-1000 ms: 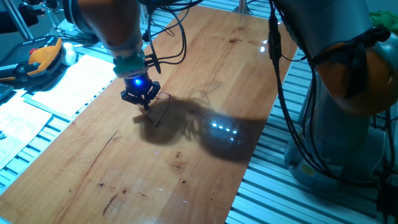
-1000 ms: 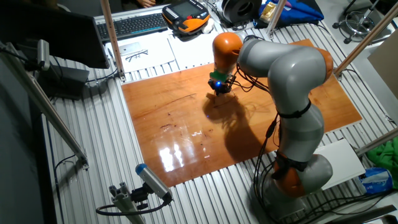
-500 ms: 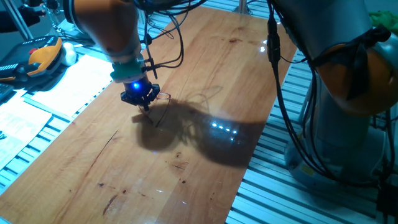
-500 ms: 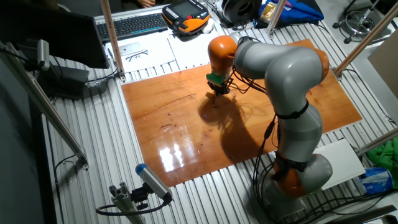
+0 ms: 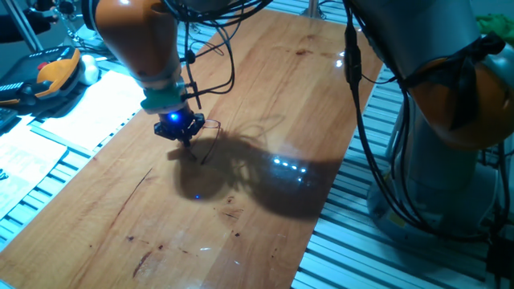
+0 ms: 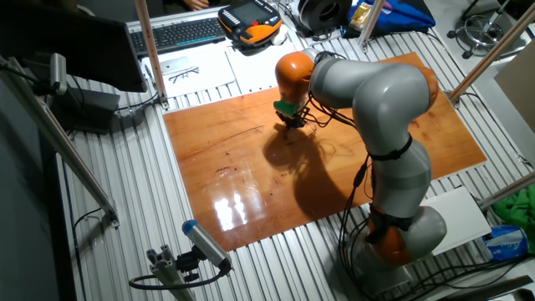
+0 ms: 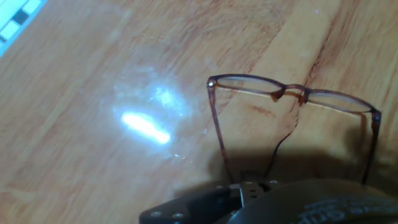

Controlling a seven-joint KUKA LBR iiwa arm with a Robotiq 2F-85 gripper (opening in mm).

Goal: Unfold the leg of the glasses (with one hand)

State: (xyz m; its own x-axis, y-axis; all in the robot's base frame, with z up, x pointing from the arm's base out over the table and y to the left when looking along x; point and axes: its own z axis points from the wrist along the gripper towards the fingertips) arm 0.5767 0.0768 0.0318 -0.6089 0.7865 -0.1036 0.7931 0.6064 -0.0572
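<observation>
Counter: a wooden board (image 5: pixel 265 96) with reddish-brown grain, dark streaks and scratches, glossy enough to throw back bright light spots; it lies on a bed of ribbed aluminium rails (image 6: pixel 150 209).
Glasses: the glasses (image 7: pixel 292 99) rest on the counter near its far edge, front frame upright in the hand view with both legs running back toward the camera; in the fixed views a thin reddish loop (image 5: pixel 210 124) and the dark legs show just beside the gripper.
Gripper: the gripper (image 5: pixel 181 134) points down at the counter right by the glasses, blue light lit; its black body fills the lower edge of the hand view, and I cannot tell whether the fingers are apart or together, or whether they touch a leg.
Arm: the orange-and-grey arm (image 6: pixel 376 92) bends over the board and casts a broad shadow on it.
Room: white papers (image 5: pixel 88 104) beside the counter, a keyboard (image 6: pixel 180 32) and an orange-and-black handheld controller (image 6: pixel 249 18) behind it.
</observation>
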